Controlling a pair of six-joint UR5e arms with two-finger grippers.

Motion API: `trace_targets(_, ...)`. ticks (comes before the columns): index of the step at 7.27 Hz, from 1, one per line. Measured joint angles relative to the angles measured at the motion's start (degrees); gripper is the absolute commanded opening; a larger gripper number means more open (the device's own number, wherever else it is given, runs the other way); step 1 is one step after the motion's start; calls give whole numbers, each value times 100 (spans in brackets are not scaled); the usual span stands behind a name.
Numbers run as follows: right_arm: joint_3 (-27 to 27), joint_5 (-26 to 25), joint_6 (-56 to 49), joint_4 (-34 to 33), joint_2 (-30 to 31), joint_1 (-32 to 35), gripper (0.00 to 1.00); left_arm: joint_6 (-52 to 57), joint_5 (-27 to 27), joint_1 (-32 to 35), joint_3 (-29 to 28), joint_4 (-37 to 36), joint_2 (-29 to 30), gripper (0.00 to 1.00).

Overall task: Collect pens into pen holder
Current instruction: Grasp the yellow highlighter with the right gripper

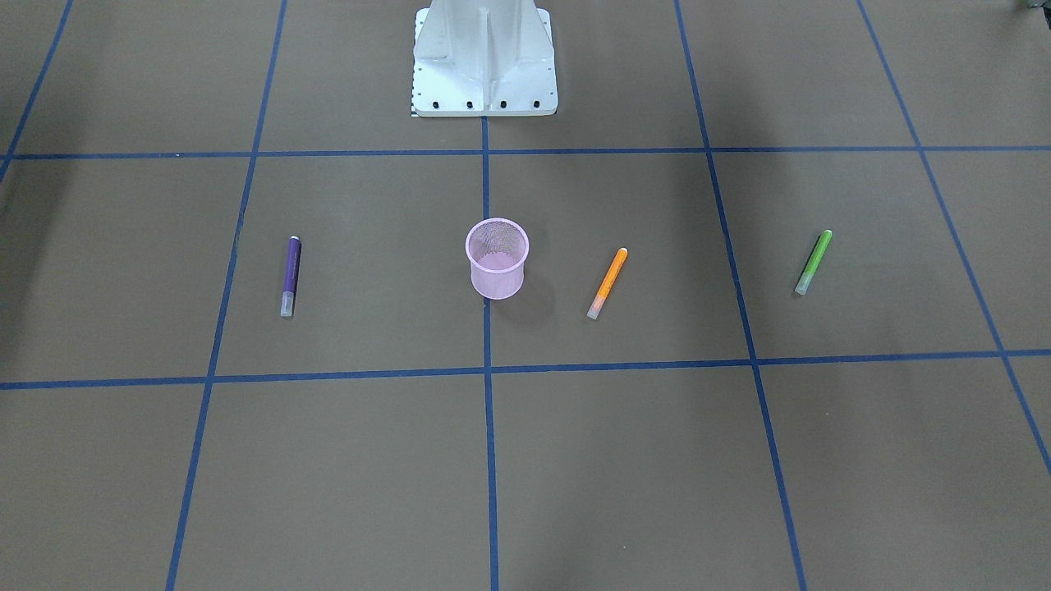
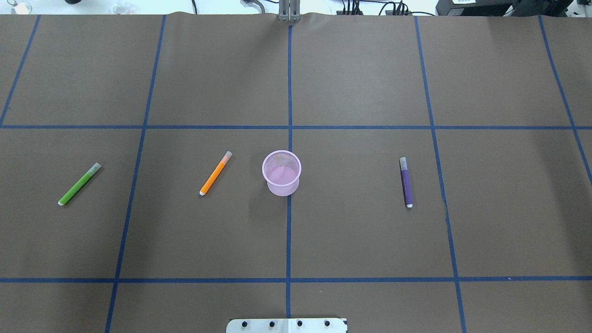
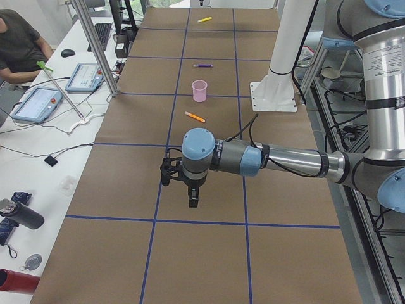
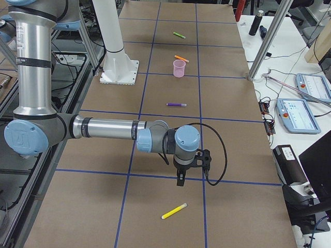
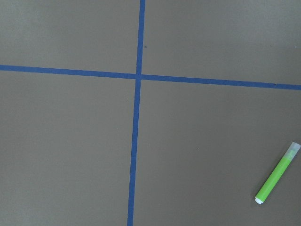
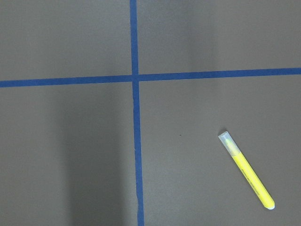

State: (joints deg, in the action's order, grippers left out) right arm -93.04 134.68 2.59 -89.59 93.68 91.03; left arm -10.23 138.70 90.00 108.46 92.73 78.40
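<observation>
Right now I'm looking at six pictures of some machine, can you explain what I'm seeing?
Six cameras show one moment. The machine is two robot arms at a brown table taped into blue squares. Two views look down from above, two from the table's ends, two from the wrists. A pink mesh pen holder stands mid-table; a purple pen lies on one side, an orange pen and green pen on the other, a yellow pen far off. The left gripper and right gripper hang above the table; no pen is held.

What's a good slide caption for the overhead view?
Pink mesh pen holder upright at centre, green pen and orange pen lying to its left, purple pen to its right.
</observation>
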Motion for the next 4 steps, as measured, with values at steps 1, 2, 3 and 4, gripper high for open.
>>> trace_targets(1, 27, -8, 1, 161, 10, -7, 100, 2, 6, 0, 2, 8, -25, 100)
trace_targets(2, 66, -13, -6, 299, 25, -10, 100, 3, 12, -3, 10, 18, -51, 100)
trace_targets(3, 93, -11, -10, 376, 37, -26, 100, 2, 15, -6, 13, 25, -64, 100)
trace_targets(4, 112, 14, -8, 415, 42, -63, 100, -4, 16, -27, 12, 30, -67, 100)
